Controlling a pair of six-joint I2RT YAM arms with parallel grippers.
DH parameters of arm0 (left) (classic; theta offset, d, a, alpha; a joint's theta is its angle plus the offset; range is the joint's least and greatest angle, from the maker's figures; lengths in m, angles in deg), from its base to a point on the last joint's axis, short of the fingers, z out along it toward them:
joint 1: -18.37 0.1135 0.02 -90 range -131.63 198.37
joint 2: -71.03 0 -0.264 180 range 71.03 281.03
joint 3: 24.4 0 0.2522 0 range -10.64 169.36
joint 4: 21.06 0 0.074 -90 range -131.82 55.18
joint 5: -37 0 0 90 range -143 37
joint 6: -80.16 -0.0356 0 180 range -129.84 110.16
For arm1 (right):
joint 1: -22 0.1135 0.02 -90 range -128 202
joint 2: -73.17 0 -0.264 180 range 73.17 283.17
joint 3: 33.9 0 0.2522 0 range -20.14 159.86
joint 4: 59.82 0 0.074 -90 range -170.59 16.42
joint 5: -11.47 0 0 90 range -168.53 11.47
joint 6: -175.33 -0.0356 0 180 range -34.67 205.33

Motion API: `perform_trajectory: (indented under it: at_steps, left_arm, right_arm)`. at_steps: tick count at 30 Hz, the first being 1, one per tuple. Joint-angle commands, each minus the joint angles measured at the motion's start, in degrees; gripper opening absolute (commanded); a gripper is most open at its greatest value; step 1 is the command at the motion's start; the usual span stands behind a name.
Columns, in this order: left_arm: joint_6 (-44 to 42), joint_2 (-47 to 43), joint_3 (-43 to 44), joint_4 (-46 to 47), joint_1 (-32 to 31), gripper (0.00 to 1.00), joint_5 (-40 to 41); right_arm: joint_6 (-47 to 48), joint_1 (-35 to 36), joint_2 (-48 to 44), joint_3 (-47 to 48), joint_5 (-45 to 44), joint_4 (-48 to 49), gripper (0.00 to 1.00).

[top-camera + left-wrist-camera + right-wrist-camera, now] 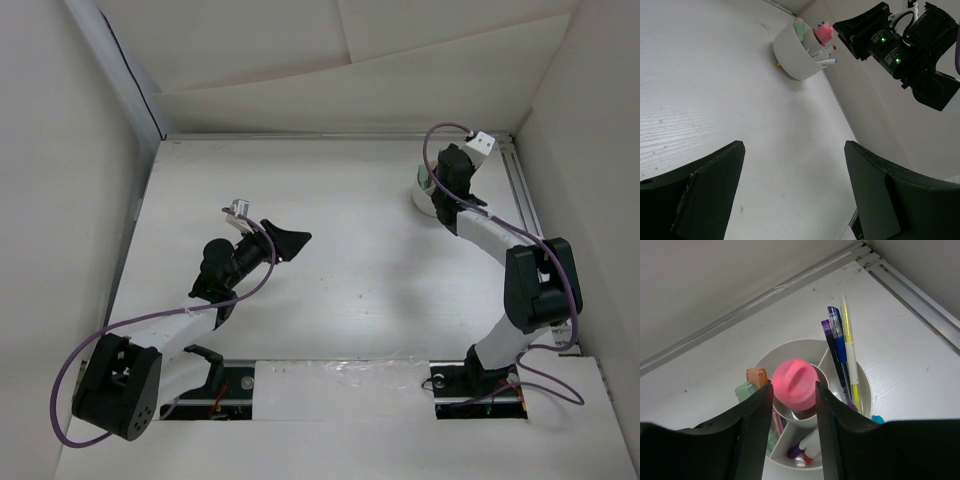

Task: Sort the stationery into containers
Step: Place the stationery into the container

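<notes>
At the left of the desk (340,300), the left pincer (287,240) hovers over bare surface with its jaws wide and nothing between them. Its own wrist view shows the same (794,150): two dark fingers far apart, only white desk between.

Mid-desk: no stationery seen lying loose in the overhead view.

Right rear corner: the white cup (419,196) stands upright beside the metal rail (521,190), well apart from the left pincer. The right pincer (440,180) is directly over it, pointing more sideways than down.

Right wrist view, cup (785,349) contents from left to right:
- green marker (744,390) and orange marker (757,375), side by side in the left compartment
- pink-capped item (795,384), upright in the centre compartment
- purple pen (826,329), blue pen (837,340) and yellow pen (846,322), leaning together in the right compartment
- white pen (812,442) with a red tip, low in the near compartment

The right pincer (793,390) is narrowly parted, with one finger on each side of the pink cap, very close. I cannot tell whether the pads press on it or only flank it.

The left wrist view confirms the cup (795,55) far across the desk, with the pink cap topmost.
</notes>
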Motion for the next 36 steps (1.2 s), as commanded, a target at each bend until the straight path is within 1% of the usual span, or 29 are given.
perform_trajectory:
  at_steps: [1, 2, 3, 5, 6, 9, 10, 11, 12, 14, 18, 21, 24, 25, 28, 29, 30, 32, 36]
  left_arm:
    - [-0.92, -0.17, 1.34, 2.37, -0.26, 0.79, -0.8]
    - [-0.92, -0.69, 1.34, 2.37, -0.26, 0.79, -0.8]
    - [-0.92, -0.7, 1.34, 2.37, -0.26, 0.79, -0.8]
    - [-1.44, -0.7, 1.34, 2.37, -0.26, 0.79, -0.27]
    - [-1.45, -0.7, 1.34, 1.85, -0.26, 0.79, -0.27]
    - [-1.45, -0.7, 1.34, 1.84, -0.26, 0.8, -0.27]
    - [-1.45, -0.7, 1.34, 1.23, -0.26, 0.8, -0.27]
    - [-1.45, -0.7, 1.34, 1.23, -0.26, 0.81, -0.27]
    - [-1.45, -0.7, 1.86, 1.23, -0.26, 0.81, -0.27]
    - [-1.97, -0.17, 1.86, 1.23, -0.26, 0.81, -0.8]
    - [-1.97, 0.45, 1.86, 3.15, -0.26, 0.81, -2.11]
    - [-1.97, 0.97, 1.86, 3.68, -0.26, 0.81, -2.11]
    - [-0.92, 1.5, 1.86, 5.61, -0.26, 0.8, -4.13]
    - [-0.22, 1.5, 1.86, 6.14, -0.26, 0.79, -5.88]
    - [1.88, 2.03, 1.86, 7.73, -0.26, 0.79, -8.35]
    - [2.5, 2.03, 1.86, 8.25, -0.26, 0.79, -9.57]
    - [3.73, 2.64, 1.86, 9.65, -0.26, 0.79, -11.24]
    - [4.35, 3.17, 1.86, 11.06, -0.26, 0.79, -11.95]
    - [4.97, 3.7, 0.81, 11.77, -0.26, 0.79, -12.66]
  right_arm:
    - [-0.45, 0.69, -1.11, -0.54, -1.57, 1.12, 0.46]
    - [-0.45, 0.69, -1.11, -1.15, -2.18, 1.12, 0.48]
    - [-0.45, 0.69, -1.72, -1.16, -2.19, 0.6, 0.53]
    - [-0.45, 0.69, -2.34, -1.16, -2.71, -0.11, 0.59]
    - [-0.45, 0.69, -4.17, -1.16, -2.71, -0.11, 0.66]
    - [-0.45, 1.22, -6.99, -1.69, -2.71, -2.3, 0.8]
    - [-0.45, 1.22, -8.83, -1.69, -2.71, -3.18, 0.92]
    - [-0.45, 1.22, -9.72, -1.08, -1.93, -5.54, 0.98]
    - [-0.45, 1.22, -10.51, -1.07, -0.7, -7.04, 1.0]
    - [0.08, 1.22, -12.45, 0.5, 0.01, -12.03, 1.0]
    - [0.08, 4.63, -16.22, -0.54, 2.63, -18.11, 1.0]
    - [0.08, 7.1, -20.18, -4.57, 5.45, -19.36, 1.0]
    - [0.08, 12.02, -24.04, -8.97, 7.82, -20.76, 1.0]
    - [0.08, 14.9, -24.92, -10.81, 8.88, -20.77, 1.0]
    - [0.7, 19.14, -27.91, -12.31, 8.89, -24.35, 1.0]
    - [0.7, 21.67, -28.7, -13.02, 8.89, -24.98, 1.0]
    - [-0.7, 22.92, -30.19, -14.07, 7.84, -26.38, 1.0]
    - [-1.32, 25.64, -31.69, -15.13, 7.14, -26.91, 1.0]
    - [-2.2, 27.67, -33.9, -16.19, 6.51, -29.29, 1.0]
